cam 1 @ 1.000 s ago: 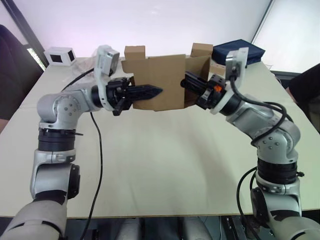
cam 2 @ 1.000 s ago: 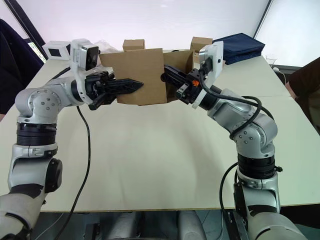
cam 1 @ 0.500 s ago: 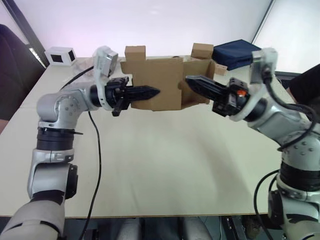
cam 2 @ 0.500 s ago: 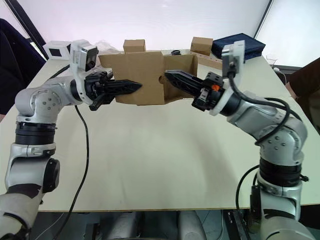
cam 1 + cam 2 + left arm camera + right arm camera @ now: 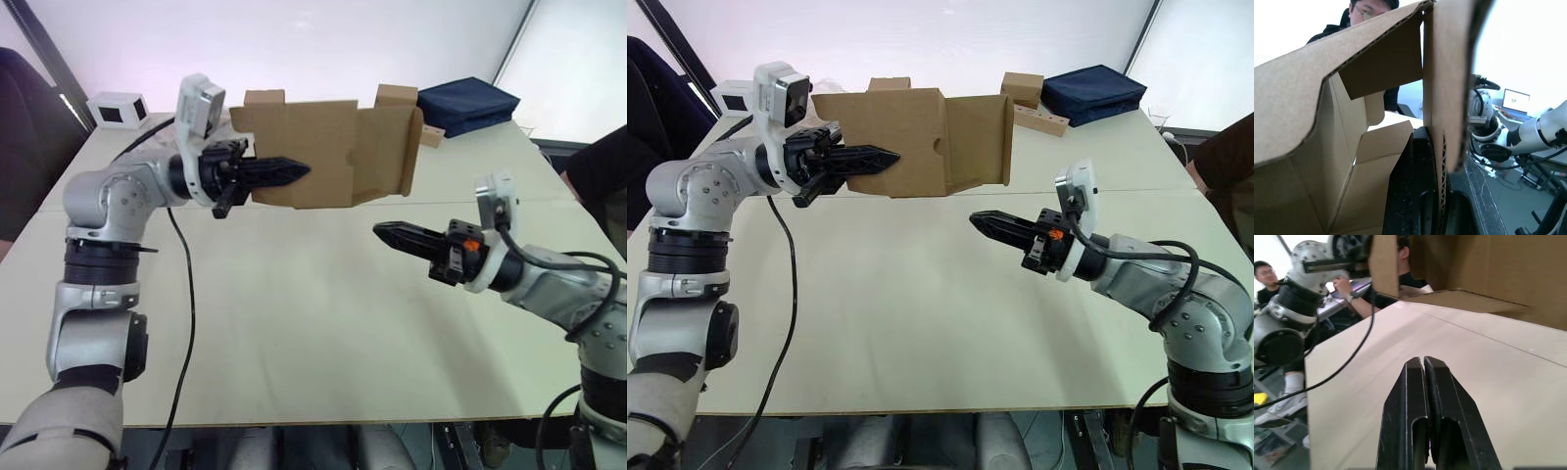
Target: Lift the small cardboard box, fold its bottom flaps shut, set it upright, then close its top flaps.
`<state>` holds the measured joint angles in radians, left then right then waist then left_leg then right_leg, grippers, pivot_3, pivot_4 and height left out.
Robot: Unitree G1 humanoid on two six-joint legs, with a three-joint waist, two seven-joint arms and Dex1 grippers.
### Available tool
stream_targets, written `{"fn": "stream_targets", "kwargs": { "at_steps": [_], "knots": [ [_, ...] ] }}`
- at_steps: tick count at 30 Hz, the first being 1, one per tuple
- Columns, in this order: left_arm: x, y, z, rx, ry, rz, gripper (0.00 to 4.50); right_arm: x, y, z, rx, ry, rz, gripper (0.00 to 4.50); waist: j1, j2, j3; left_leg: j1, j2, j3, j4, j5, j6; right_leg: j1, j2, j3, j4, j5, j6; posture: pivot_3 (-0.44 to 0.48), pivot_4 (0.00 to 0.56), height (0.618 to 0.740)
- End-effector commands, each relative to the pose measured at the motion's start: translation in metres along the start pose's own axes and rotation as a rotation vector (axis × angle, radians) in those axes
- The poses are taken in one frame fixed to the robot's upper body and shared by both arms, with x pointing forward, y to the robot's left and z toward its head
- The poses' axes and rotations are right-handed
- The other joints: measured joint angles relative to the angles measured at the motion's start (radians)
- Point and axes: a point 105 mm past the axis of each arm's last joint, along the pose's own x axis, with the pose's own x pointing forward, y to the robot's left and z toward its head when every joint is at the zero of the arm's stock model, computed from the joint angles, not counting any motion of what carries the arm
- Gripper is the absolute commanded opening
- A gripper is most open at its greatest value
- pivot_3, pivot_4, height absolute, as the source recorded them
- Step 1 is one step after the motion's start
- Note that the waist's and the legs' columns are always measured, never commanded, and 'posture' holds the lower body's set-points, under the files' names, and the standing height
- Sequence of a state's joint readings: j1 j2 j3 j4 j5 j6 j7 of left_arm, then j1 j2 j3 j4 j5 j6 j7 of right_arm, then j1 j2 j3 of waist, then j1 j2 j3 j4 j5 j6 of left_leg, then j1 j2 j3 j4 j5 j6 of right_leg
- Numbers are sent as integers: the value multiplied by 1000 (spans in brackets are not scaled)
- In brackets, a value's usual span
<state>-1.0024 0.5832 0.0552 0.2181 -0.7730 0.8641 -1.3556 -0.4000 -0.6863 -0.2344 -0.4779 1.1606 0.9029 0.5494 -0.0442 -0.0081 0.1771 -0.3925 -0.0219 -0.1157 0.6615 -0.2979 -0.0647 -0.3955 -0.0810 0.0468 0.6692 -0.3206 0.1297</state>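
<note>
So the small cardboard box [image 5: 323, 154] is lifted, up at 12 o'clock over the table [image 5: 313, 323], left gripper [image 5: 294, 172] pinching one wall. Flaps hang open, so all the folding's left. Right gripper [image 5: 384, 232] sits closed and empty around 4 o'clock.

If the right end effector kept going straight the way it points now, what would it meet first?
Probably nothing soon: the right end effector, shut, points toward the robot's left, well above the table. The small cardboard box, held up by the left end effector, seems above that line, though depth is unclear.
</note>
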Motion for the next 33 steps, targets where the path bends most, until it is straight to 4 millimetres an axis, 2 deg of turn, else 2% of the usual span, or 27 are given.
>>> {"fn": "stream_targets", "kwargs": {
  "at_steps": [1,18,33],
  "knots": [
    [3,-9,9,48,8,-35,0,2,5,16,-67,-59,9,57,2,0,0,0,0,0,0,0,0,0,0,0,0,0,0,0,150,740],
    [9,-12,4,35,7,-64,0,23,10,32,-84,-130,74,57,0,0,0,0,0,0,0,0,0,0,0,0,0,0,0,0,150,740],
    [7,-9,6,27,-7,-47,0,26,16,37,-98,-137,102,57,0,0,0,0,0,0,0,0,0,0,0,0,0,0,0,0,150,740]
  ]
}}
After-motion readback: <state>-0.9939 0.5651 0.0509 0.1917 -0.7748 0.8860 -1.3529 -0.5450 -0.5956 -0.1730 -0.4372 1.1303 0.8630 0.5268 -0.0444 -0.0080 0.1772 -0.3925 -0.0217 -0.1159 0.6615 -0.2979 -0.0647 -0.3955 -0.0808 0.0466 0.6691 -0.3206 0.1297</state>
